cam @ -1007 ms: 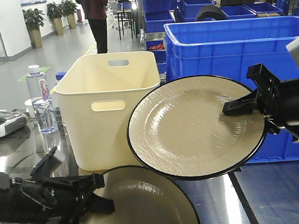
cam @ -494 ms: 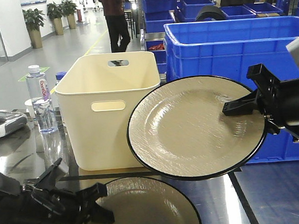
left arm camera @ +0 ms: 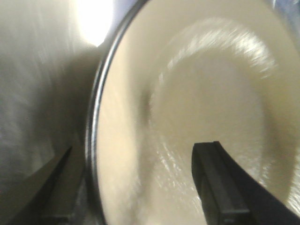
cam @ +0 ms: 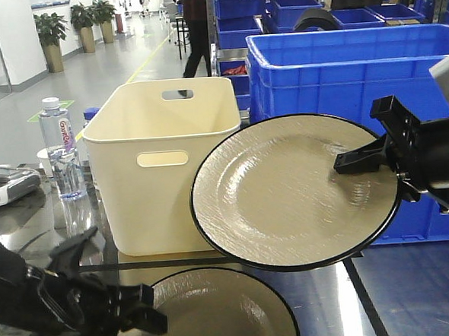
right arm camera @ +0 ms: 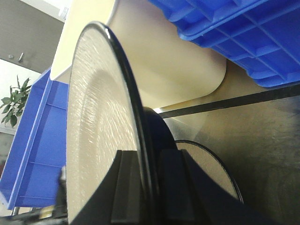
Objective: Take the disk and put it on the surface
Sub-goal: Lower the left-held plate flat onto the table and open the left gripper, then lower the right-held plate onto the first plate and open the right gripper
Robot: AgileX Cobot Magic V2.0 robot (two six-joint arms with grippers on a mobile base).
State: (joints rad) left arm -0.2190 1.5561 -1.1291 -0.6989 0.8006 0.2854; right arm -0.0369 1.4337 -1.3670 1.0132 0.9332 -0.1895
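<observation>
My left gripper [cam: 138, 316] has sunk, jaws spread astride the lower disk [cam: 218, 313], now seemingly resting on the surface [cam: 400, 294]; my right gripper [cam: 345, 163] keeps the second disk [cam: 287, 194] clamped aloft, awaiting placement.

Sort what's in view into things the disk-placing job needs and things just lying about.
Job: raised disk, clamped at its rim by the right gripper; second disk lying on the dark tabletop; left gripper, fingers open astride that disk's rim.
Lying about: cream bin, water bottle, blue crates, potted plants.
</observation>
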